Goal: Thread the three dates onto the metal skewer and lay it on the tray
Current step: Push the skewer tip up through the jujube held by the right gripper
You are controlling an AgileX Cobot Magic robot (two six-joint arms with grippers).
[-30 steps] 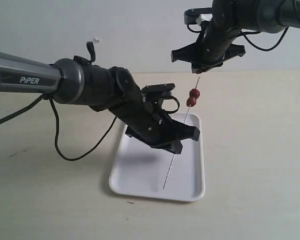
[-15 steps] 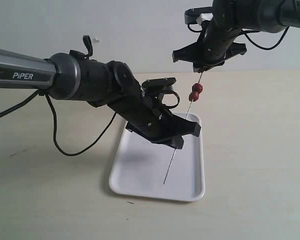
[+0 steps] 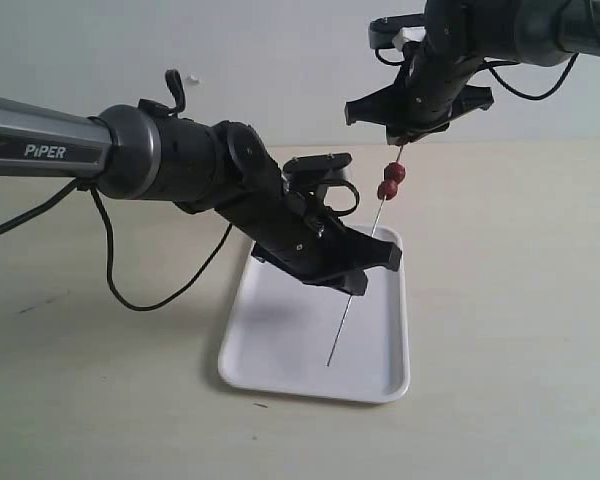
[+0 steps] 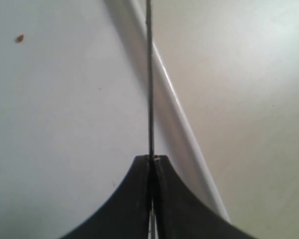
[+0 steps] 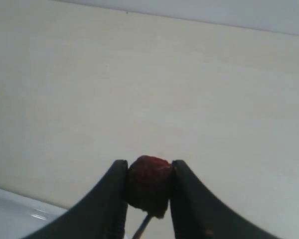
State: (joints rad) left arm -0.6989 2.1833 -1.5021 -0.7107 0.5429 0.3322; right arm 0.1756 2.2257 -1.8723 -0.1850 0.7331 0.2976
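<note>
Left gripper (image 3: 358, 272) pinched tight on skewer (image 3: 337, 338) mid-shaft; skewer tilted, lower tip over tray (image 3: 270, 345), contact unclear; two dates (image 3: 395, 173) threaded, touching, just below right gripper (image 3: 404, 138); right jaws partly apart, clamping third date (image 5: 148, 186) at skewer's upper end.

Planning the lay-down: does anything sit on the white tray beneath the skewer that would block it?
Nothing visible does. The flat white rectangular tray lies bare under the thin grey metal skewer, apart from one tiny brown speck.
</note>
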